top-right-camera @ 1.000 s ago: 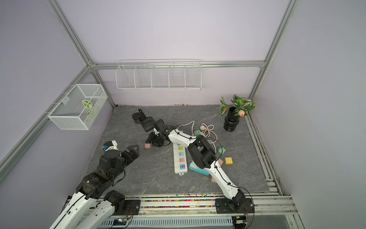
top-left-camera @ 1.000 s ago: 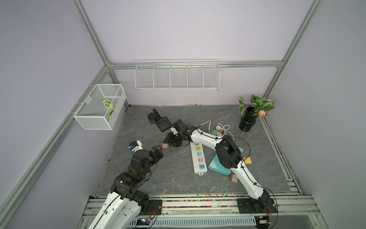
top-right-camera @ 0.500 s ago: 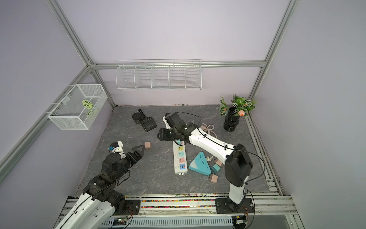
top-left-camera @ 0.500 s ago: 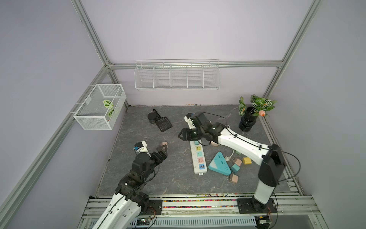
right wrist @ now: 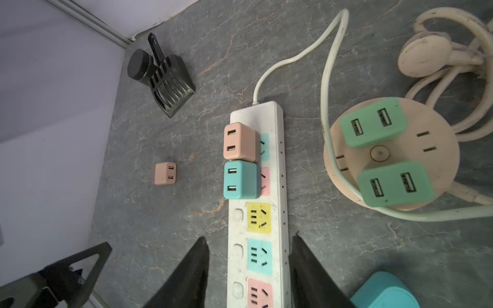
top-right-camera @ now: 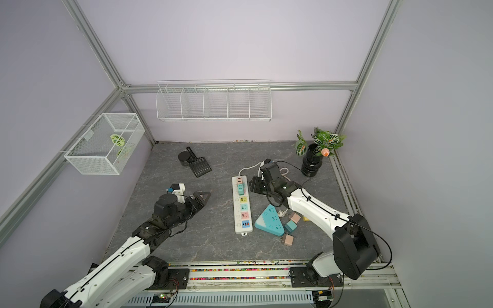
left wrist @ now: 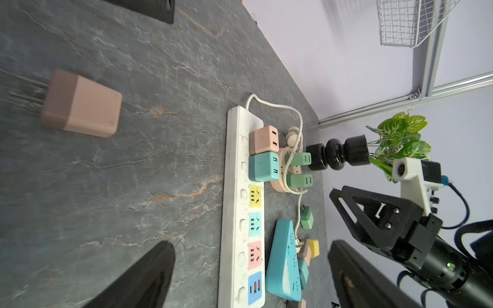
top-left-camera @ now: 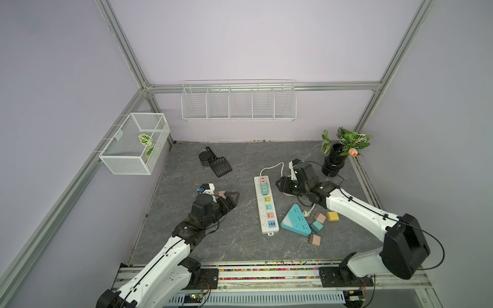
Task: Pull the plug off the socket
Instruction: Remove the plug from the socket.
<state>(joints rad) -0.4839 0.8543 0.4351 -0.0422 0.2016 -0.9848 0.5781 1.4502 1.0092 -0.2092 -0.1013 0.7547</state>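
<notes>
Mid-table: white power strip (top-left-camera: 258, 205) lies near-to-far, cord at far end. Pink plug (right wrist: 240, 142) and teal plug (right wrist: 240, 180) sit side by side in two farthest sockets, pink one farthest. Right gripper (right wrist: 249, 240) hovers to right of strip's far part; fingers (right wrist: 192, 274) apart, gripping nothing, plugs untouched. Loose pink plug (right wrist: 165, 174) lies on table left of strip. Left gripper (top-left-camera: 230, 200) just beside it, spread wide, empty.
</notes>
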